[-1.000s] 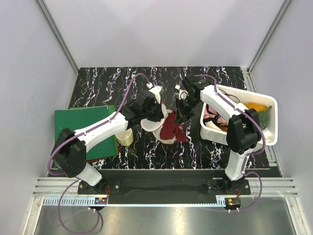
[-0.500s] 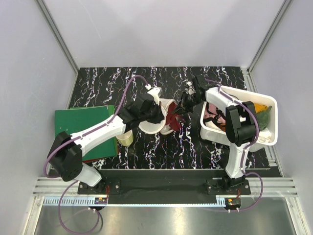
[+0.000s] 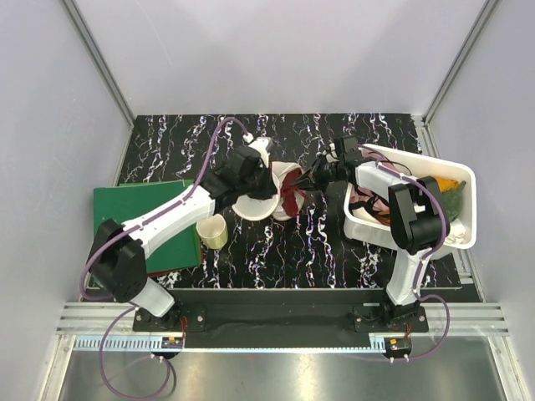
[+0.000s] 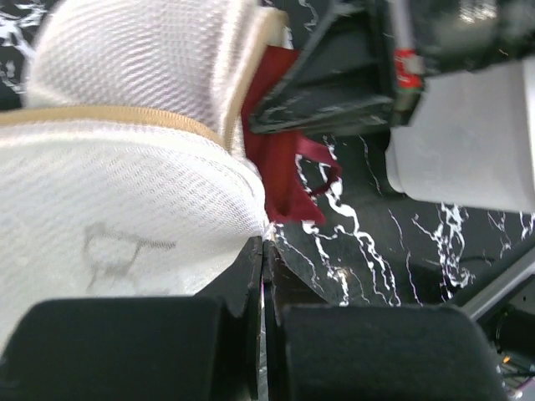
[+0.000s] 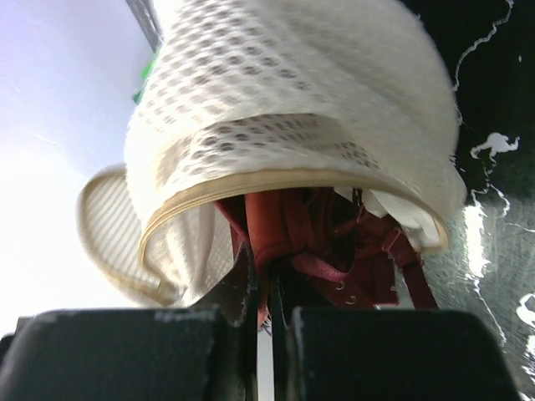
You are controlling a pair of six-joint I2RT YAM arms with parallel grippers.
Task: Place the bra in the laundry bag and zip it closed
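At my 9 o'clock the green board [image 3: 142, 213] lies flat, with the cream-yellow cup [image 3: 211, 231] at its 3 o'clock edge. My left gripper [image 4: 262, 259] is pinched together on the mesh rim of the laundry bag [image 3: 251, 207], holding it up with its mouth facing 3 o'clock. The bra [image 3: 288, 190] sits partly inside that mouth, and a strap and some cloth hang out toward 5 o'clock. My right gripper [image 5: 266, 280] is clamped on the bra's red fabric just inside the zipper rim. At 3 o'clock from it stands the white bin [image 3: 366, 230], holding other cloths.
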